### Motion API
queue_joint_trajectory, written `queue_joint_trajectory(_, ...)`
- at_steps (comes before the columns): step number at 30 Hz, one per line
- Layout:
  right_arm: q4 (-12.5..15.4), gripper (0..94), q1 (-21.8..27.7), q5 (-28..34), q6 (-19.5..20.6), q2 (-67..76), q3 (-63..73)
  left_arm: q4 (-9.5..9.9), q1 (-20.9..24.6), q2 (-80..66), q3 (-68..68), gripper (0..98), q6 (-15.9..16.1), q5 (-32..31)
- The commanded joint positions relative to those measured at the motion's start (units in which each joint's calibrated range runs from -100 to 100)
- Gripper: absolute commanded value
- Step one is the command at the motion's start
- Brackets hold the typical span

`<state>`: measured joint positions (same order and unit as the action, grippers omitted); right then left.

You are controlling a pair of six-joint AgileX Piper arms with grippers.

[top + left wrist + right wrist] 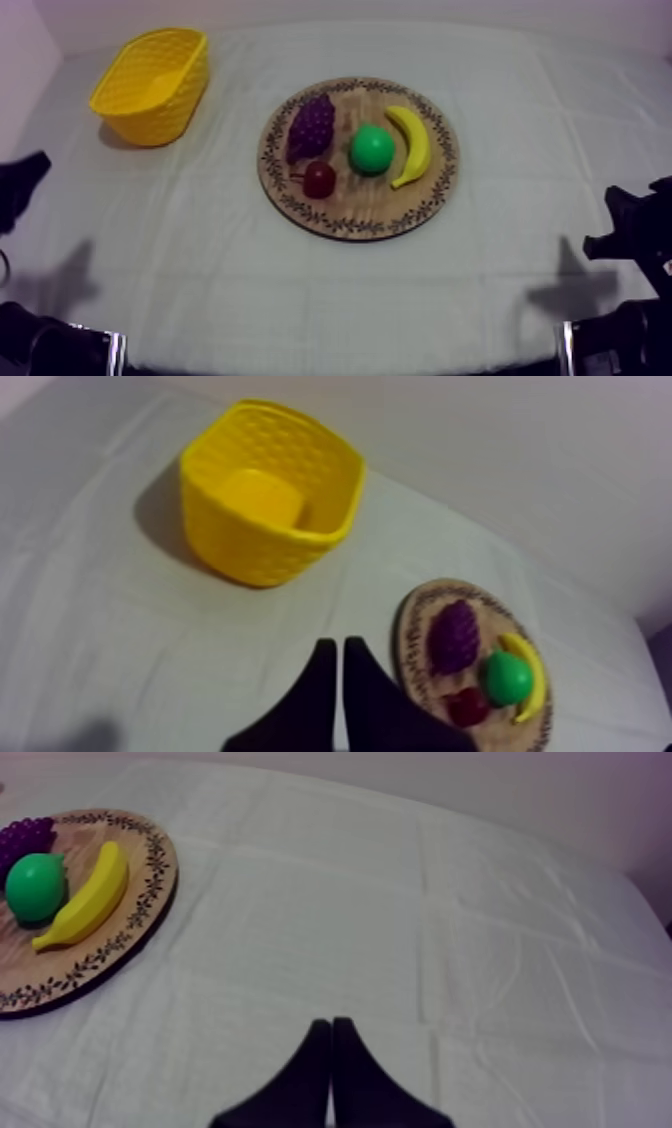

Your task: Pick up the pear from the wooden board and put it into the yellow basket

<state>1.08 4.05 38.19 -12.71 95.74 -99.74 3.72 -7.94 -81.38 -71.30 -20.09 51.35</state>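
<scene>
At the table's ten o'clock, the yellow basket (150, 85) is stood mouth-up, presumably so fruit can be dropped in. The left gripper (338, 644) is closed on nothing. On the wooden board (345, 226) the pear (372, 149) is laid near centre, between grapes (311, 126) at ten o'clock and a banana (412, 145) at three. The right gripper (330, 1022) is likewise pressed together, empty. No writing is seen.

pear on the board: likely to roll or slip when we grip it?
Probably both. The pear looks nearly round and glossy, so an off-centre pinch may squirt it out. Nudged, it would likely roll on the flat board, though the banana close beside it might stop it that way.
</scene>
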Motion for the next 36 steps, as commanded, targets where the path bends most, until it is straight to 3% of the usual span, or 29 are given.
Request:
queue_joint_trajectory(1,0.02,0.3,0.01,0.04,0.0,0.02,-0.04,0.07,-1.89,9.97,17.67,0.1,-0.52,2.72)
queue_joint_trajectory(8,0.02,0.3,0.01,0.04,0.0,0.02,-0.04,0.52,-7.39,26.44,41.08,0.1,-3.08,10.13)
queue_joint_trajectory(14,0.02,0.3,0.01,0.04,-0.01,0.02,-0.04,2.4,-13.98,39.61,56.14,0.1,-7.22,15.56)
queue_joint_trajectory(18,0.02,0.3,0.01,0.04,-0.01,0.02,-0.04,1.91,-17.24,48.08,62.32,0.6,-8.78,16.9)
queue_joint_trajectory(25,0.02,0.3,0.01,0.04,-0.01,0.02,-0.04,0.29,-22.25,62.04,65.75,1.4,-10.28,15.72)
queue_joint_trajectory(36,0.02,0.3,0.01,0.04,0.0,0.02,-0.04,-3.02,-24.97,76.87,57.69,3.0,-9.54,7.43)
